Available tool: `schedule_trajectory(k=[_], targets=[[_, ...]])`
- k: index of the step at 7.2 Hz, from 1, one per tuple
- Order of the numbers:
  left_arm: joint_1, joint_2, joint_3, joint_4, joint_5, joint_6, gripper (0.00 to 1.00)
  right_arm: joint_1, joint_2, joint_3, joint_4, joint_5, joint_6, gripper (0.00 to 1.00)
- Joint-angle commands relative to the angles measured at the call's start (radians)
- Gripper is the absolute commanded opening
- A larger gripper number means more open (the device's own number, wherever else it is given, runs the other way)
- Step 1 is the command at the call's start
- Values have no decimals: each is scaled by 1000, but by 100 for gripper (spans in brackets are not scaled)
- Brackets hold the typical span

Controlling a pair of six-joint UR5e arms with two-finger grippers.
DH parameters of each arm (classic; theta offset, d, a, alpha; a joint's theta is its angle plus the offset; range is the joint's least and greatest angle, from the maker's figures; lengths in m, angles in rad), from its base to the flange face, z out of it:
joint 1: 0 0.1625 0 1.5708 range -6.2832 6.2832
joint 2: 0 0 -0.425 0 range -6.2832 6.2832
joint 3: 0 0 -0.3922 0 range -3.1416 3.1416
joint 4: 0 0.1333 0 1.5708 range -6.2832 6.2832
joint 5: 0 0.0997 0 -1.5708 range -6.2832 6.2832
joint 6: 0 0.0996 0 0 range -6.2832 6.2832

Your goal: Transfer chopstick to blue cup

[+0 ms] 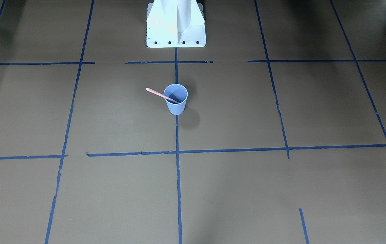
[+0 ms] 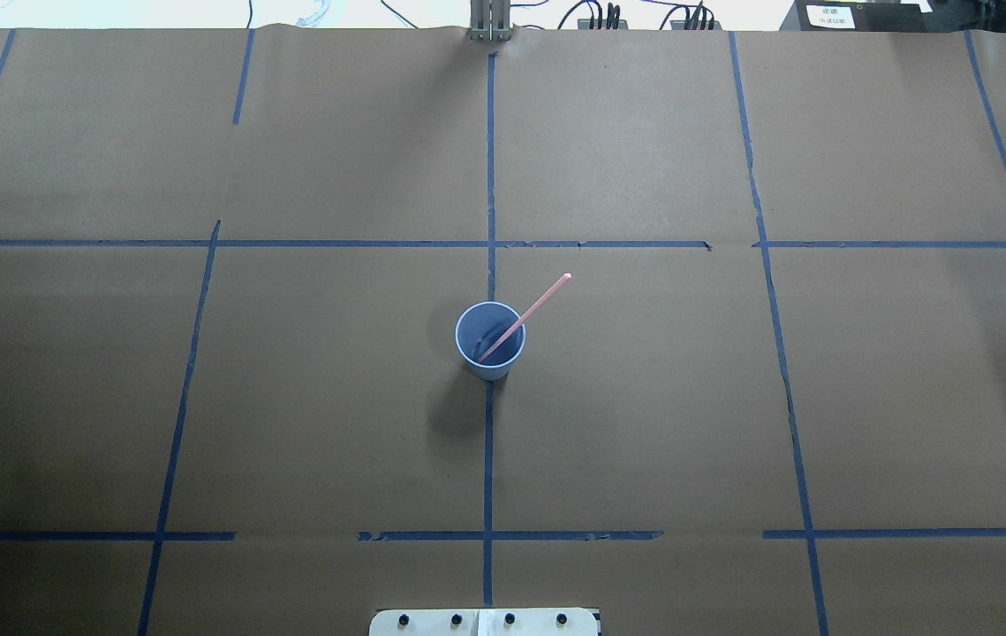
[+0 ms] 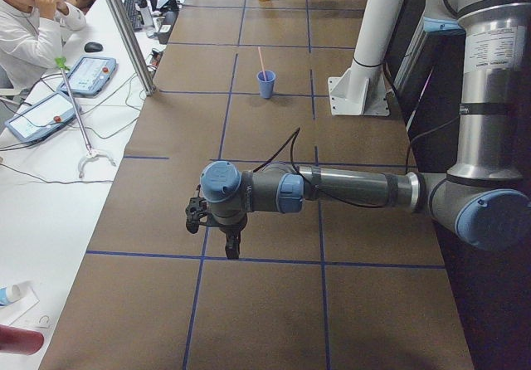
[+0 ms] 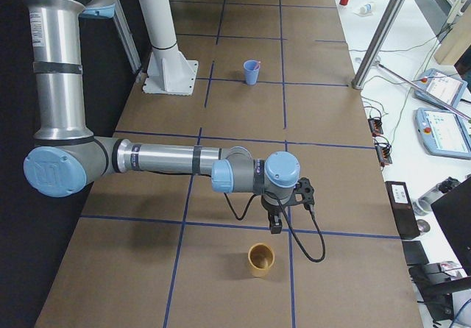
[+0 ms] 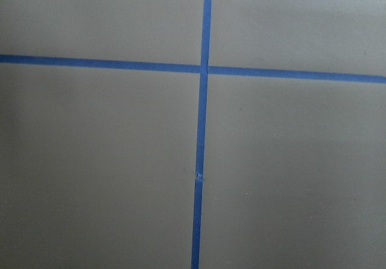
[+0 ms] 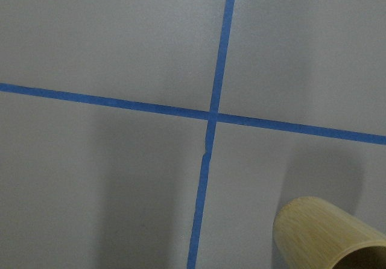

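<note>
The blue cup (image 1: 176, 107) (image 2: 491, 369) stands upright at the middle of the brown table, on the centre tape line. The pale pink chopstick (image 1: 155, 92) (image 2: 545, 298) stands slanted inside it, its top leaning over the rim. Both also show small in the left side view, cup (image 3: 265, 85) and stick (image 3: 260, 58), and in the right side view (image 4: 252, 73). My left gripper (image 3: 232, 247) hangs far from the cup near the table's left end. My right gripper (image 4: 276, 226) hangs near the right end. I cannot tell whether either is open or shut. Neither wrist view shows fingers.
A tan bamboo cup (image 4: 260, 259) (image 6: 329, 236) stands just beside my right gripper. The white robot base (image 1: 176, 27) (image 2: 485, 623) sits at the table's robot-side edge. An operator (image 3: 25, 30), teach pendants and a metal post (image 3: 124, 30) line the far side.
</note>
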Motion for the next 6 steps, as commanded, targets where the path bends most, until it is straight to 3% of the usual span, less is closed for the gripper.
schedule_trajectory(k=[1, 4, 6], targets=[[0, 21, 3, -83, 9, 1, 100, 0, -3, 1, 5, -5, 1, 100], [0, 23, -17, -80, 141, 68, 100, 0, -4, 5, 5, -6, 1, 100], [2, 15, -4, -13, 86, 67, 100, 0, -4, 5, 5, -5, 2, 100]])
